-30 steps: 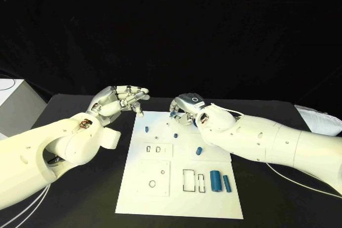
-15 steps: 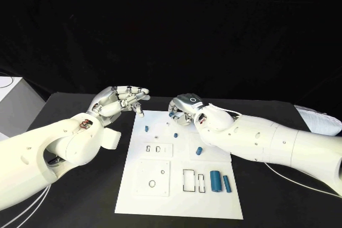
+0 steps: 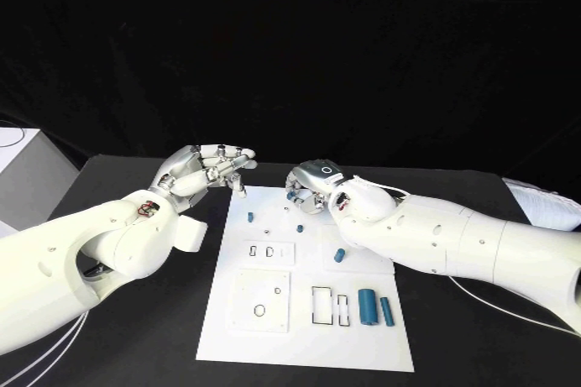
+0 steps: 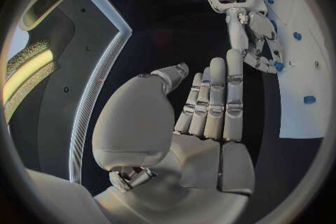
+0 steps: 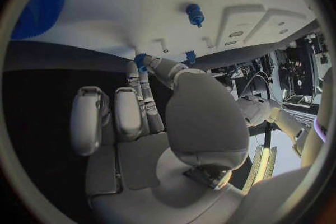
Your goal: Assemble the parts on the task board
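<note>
1. The right hand (image 3: 312, 185) hovers over the task board's (image 3: 309, 337) far edge, thumb and finger pinching a small blue part (image 5: 140, 61).
2. The left hand (image 3: 203, 170) holds nothing, fingers nearly straight and side by side, beside the board's far-left corner.

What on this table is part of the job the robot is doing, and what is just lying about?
Part of the job:
- task board
- blue parts lying on it, such as the two long ones
- small blue part pinched by the right hand
- left hand, holding nothing

Just lying about:
- grey box at the table's left edge
- white object at its right edge
</note>
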Robot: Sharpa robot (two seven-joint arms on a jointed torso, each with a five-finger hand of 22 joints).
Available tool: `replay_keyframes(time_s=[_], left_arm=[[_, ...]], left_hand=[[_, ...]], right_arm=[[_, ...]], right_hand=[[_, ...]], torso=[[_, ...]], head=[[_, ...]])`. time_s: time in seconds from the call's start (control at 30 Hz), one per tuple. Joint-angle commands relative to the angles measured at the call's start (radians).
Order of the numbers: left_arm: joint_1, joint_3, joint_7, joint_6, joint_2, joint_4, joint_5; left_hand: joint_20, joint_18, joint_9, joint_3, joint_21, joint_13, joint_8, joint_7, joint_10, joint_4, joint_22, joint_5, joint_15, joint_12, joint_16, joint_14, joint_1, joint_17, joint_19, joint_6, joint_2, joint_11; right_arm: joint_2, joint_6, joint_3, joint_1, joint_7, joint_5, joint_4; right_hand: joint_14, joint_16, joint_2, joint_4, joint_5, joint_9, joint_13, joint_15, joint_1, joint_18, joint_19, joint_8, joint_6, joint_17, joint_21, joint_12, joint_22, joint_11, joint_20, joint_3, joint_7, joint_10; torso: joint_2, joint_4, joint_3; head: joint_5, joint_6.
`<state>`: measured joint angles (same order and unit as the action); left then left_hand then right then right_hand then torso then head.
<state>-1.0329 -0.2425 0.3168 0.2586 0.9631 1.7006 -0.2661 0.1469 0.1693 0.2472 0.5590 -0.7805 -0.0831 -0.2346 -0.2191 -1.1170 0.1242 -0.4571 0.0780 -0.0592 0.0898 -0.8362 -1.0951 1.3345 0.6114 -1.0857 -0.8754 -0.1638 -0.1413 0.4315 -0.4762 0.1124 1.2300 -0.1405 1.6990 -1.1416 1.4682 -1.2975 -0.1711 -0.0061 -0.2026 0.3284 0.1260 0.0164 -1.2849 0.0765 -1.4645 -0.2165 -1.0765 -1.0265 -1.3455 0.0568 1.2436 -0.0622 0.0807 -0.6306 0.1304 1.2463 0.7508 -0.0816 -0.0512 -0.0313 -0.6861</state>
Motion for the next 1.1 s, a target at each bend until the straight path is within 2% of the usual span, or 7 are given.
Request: replay_keyframes(time_s=[0.03, 0.23, 0.37, 0.6, 0.87, 0.97, 1.1], left_arm=[[-0.001, -0.001, 0.004, -0.016, -0.001, 0.002, -0.004], [-0.001, -0.001, 0.004, -0.017, 0.0, 0.003, -0.004], [-0.001, -0.002, 0.003, -0.017, 0.001, 0.003, -0.004], [-0.001, -0.002, 0.003, -0.02, -0.001, 0.002, -0.005], [-0.001, -0.003, 0.001, -0.021, -0.001, 0.002, -0.005], [-0.001, -0.003, 0.0, -0.022, -0.001, 0.002, -0.005], [-0.001, -0.003, 0.0, -0.023, -0.001, 0.002, -0.005]], left_hand=[[0.0, 0.012, 0.002, 0.005, -0.003, -0.001, -0.001, 0.001, 0.007, 0.0, -0.001, -0.004, -0.002, -0.005, -0.005, 0.007, 0.002, -0.001, 0.005, 0.007, -0.006, -0.002], [0.001, 0.012, 0.002, 0.005, -0.004, -0.001, 0.0, 0.0, 0.008, 0.0, -0.002, -0.004, -0.002, -0.005, -0.006, 0.008, 0.001, -0.001, 0.006, 0.008, -0.006, -0.003], [0.001, 0.012, 0.002, 0.005, -0.004, -0.001, 0.0, 0.0, 0.008, 0.0, -0.002, -0.004, -0.002, -0.005, -0.006, 0.008, 0.001, -0.001, 0.006, 0.008, -0.006, -0.003], [0.001, 0.012, 0.002, 0.005, -0.004, -0.001, 0.0, 0.0, 0.008, 0.0, -0.002, -0.004, -0.002, -0.005, -0.006, 0.008, 0.001, -0.001, 0.006, 0.008, -0.006, -0.003], [0.001, 0.012, 0.002, 0.005, -0.004, -0.001, 0.0, 0.0, 0.008, 0.0, -0.002, -0.004, -0.002, -0.005, -0.006, 0.008, 0.001, -0.001, 0.006, 0.008, -0.006, -0.003], [0.001, 0.012, 0.002, 0.004, -0.006, -0.001, 0.0, 0.0, 0.009, 0.001, -0.003, -0.004, -0.003, -0.006, -0.006, 0.008, 0.0, -0.001, 0.008, 0.01, -0.006, -0.003], [0.001, 0.012, 0.002, 0.004, -0.006, -0.001, 0.0, 0.0, 0.009, 0.001, -0.003, -0.004, -0.003, -0.006, -0.006, 0.008, 0.0, -0.001, 0.008, 0.01, -0.006, -0.003]], right_arm=[[-0.002, 0.028, 0.0, -0.001, 0.003, 0.012, 0.006], [-0.005, 0.04, 0.0, -0.001, 0.0, 0.012, 0.014], [-0.009, 0.04, 0.0, -0.001, -0.002, 0.012, 0.02], [-0.012, 0.023, 0.001, -0.001, -0.017, 0.02, 0.024], [-0.014, 0.019, 0.001, -0.001, -0.016, 0.022, 0.026], [-0.016, 0.024, 0.001, -0.001, -0.007, 0.019, 0.031], [-0.018, 0.028, 0.001, -0.001, 0.001, 0.015, 0.036]], right_hand=[[0.009, -0.007, 0.0, -0.001, 0.0, 0.035, 0.001, 0.003, -0.002, -0.013, -0.013, -0.002, -0.006, 0.0, -0.002, 0.006, 0.001, -0.004, -0.003, 0.0, 0.002, 0.004], [0.008, -0.007, -0.003, 0.001, 0.004, 0.038, 0.001, 0.002, 0.004, -0.012, -0.011, -0.002, -0.002, 0.001, 0.0, 0.006, -0.002, -0.005, -0.002, 0.001, 0.003, 0.002], [0.007, -0.005, -0.004, 0.002, 0.005, 0.038, 0.0, 0.002, 0.006, -0.011, -0.01, -0.002, 0.0, 0.005, 0.002, 0.005, -0.005, -0.005, -0.002, 0.001, 0.003, 0.0], [0.006, -0.003, -0.004, 0.003, 0.006, 0.039, 0.0, 0.001, 0.008, -0.011, -0.009, -0.001, 0.003, 0.009, 0.004, 0.005, -0.007, -0.006, -0.002, 0.001, 0.004, -0.002], [0.003, 0.0, -0.01, 0.003, 0.01, 0.041, -0.001, 0.0, 0.012, -0.009, -0.006, 0.001, 0.01, 0.016, 0.01, 0.004, -0.015, -0.007, -0.001, 0.0, 0.006, -0.008], [-0.004, 0.012, -0.025, 0.005, 0.022, 0.041, -0.004, -0.005, 0.02, -0.005, 0.003, 0.01, 0.031, 0.038, 0.026, 0.004, -0.034, -0.014, 0.003, -0.002, 0.013, -0.024], [-0.018, 0.04, -0.053, 0.01, 0.048, 0.036, -0.02, -0.016, 0.032, 0.003, 0.02, 0.034, 0.071, 0.089, 0.061, 0.003, -0.079, -0.028, 0.013, -0.007, 0.024, -0.081]], torso=[[0.001, 0.0, -0.0004], [0.002, 0.0004, -0.0006], [0.003, -0.0015, -0.0002], [0.003, -0.0014, -0.0016], [0.003, -0.0013, -0.0014], [0.002, -0.0011, -0.0024], [0.003, -0.0003, -0.0018]], head=[[-0.001, 0.0], [0.0, 0.001], [-0.002, 0.002], [-0.001, 0.002], [0.001, 0.001], [0.002, -0.001], [0.004, 0.0]])
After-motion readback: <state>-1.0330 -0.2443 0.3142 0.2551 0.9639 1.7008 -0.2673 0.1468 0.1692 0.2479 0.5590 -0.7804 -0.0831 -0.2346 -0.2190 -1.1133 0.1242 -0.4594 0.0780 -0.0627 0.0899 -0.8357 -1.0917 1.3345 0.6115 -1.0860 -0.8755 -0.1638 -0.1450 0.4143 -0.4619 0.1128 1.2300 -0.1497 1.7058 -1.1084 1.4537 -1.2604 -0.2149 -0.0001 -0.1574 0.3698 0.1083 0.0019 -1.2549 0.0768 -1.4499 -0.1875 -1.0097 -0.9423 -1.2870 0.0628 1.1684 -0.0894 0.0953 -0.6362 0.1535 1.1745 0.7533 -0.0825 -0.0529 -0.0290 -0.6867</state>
